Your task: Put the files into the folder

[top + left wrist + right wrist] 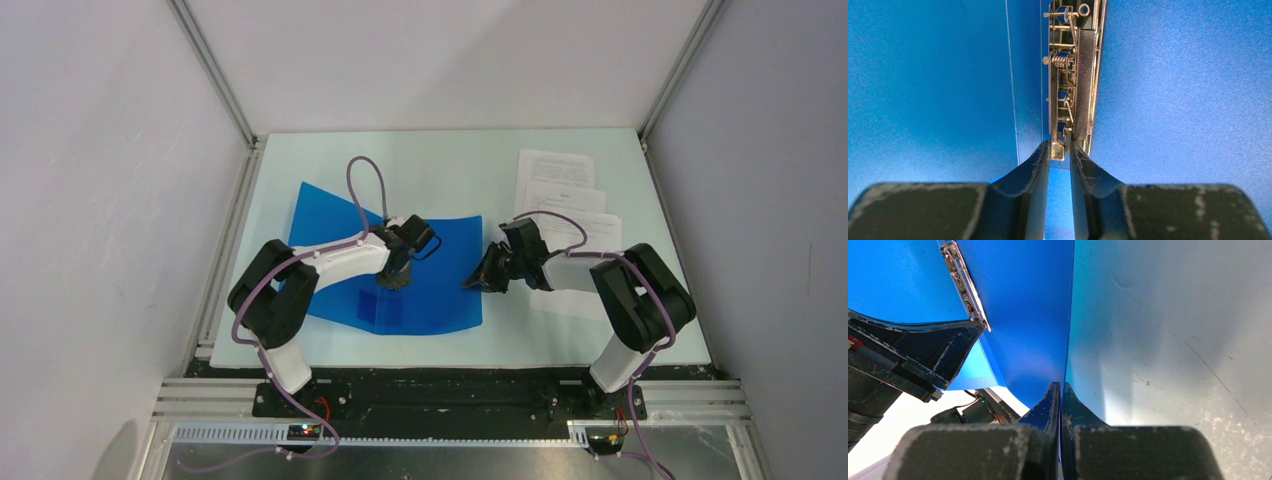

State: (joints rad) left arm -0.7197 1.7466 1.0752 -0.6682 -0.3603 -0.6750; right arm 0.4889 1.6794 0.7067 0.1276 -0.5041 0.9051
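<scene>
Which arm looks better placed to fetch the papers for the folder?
The right, probably. The paper sheets lie on its side, though the right gripper must first release the folder edge it pinches. The left gripper is down at the metal clip, across the folder from them.

Left gripper (pixel 396 279) straddles the metal clip (pixel 1068 75) at the folder (pixel 440 300) spine. Right gripper (pixel 478 281) pinches its right cover edge. Right arm (pixel 640 295) overhangs the nearer files (pixel 557 175). Far table (pixel 450 155) strip is passable.
</scene>
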